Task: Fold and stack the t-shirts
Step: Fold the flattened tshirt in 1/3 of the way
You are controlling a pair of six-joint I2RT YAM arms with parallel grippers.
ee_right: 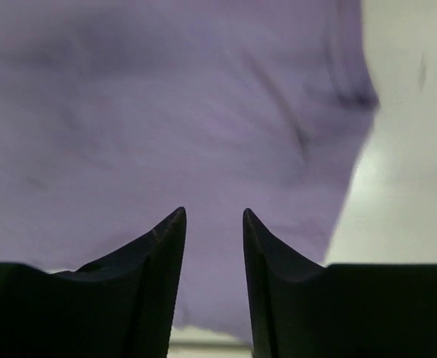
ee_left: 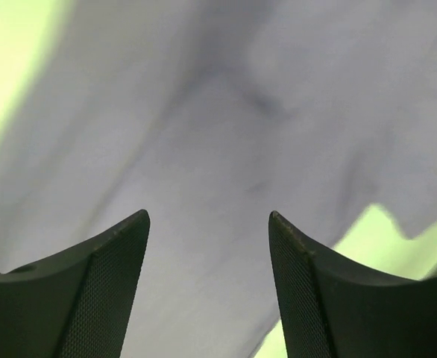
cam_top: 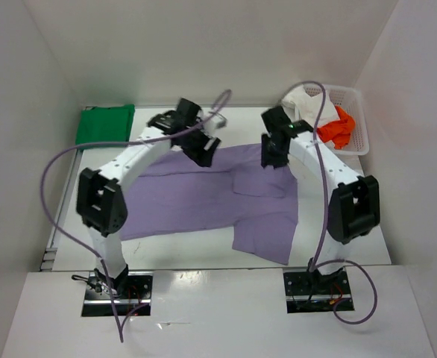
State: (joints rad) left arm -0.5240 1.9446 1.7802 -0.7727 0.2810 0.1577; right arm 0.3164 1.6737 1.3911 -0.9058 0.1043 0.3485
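Left claw [ee_left: 209, 216] and right claw [ee_right: 214, 212] hang released, lavender t-shirt [cam_top: 189, 201] just beneath; uneven pinches could skew the fold.

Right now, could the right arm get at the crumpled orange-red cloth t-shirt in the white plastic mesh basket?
Probably yes. The orange-red t-shirt lies on top in the open basket, just beyond the right gripper, which hangs open and empty over the lavender t-shirt. Only the basket's wall lies between.

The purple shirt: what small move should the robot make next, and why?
The left hand and right hand hang open over the far edge of the spread lavender t-shirt, gripping nothing, so probably lower both and pinch the cloth.
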